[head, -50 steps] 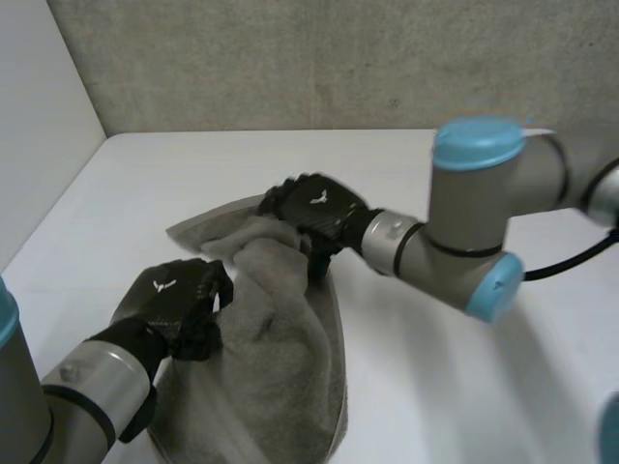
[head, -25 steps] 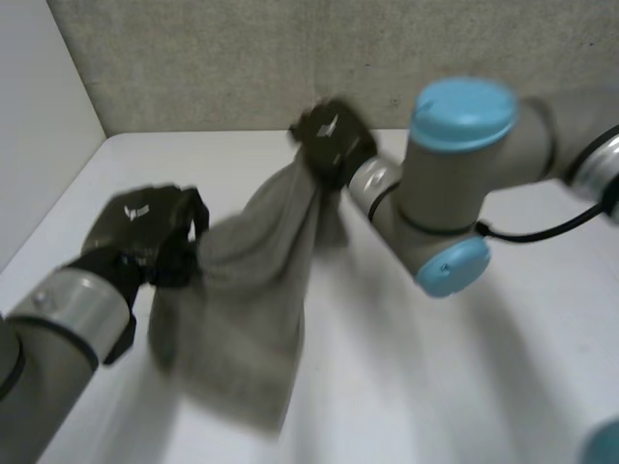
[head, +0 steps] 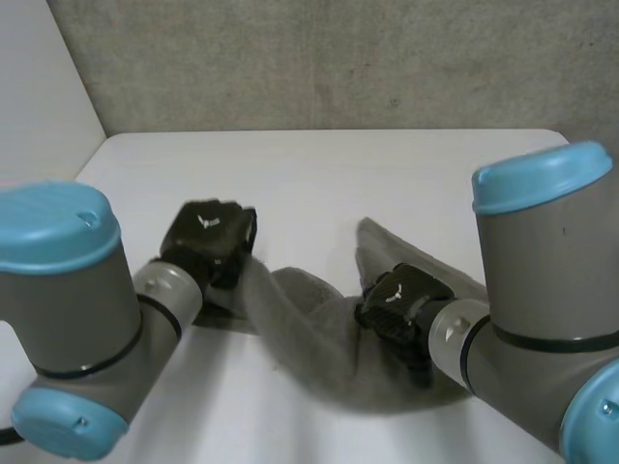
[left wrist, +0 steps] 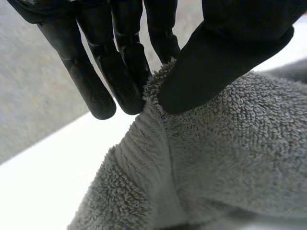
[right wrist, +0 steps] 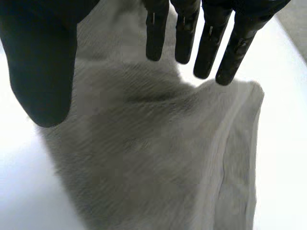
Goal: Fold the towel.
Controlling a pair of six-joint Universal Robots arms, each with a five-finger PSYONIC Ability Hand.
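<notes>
Right now we have the towel (head: 319,338) lying bunched on the white table (head: 387,174), stretched between our two hands. Our left hand (head: 208,237) pinches the towel's left edge between thumb and fingers (left wrist: 122,72). Our right hand (head: 401,300) is over the right part, released, fingers straight, grasping nothing. We judge the danger to be a one-sided pull: the cloth could drag into a heap, or the shallow pinch could slip off.
</notes>
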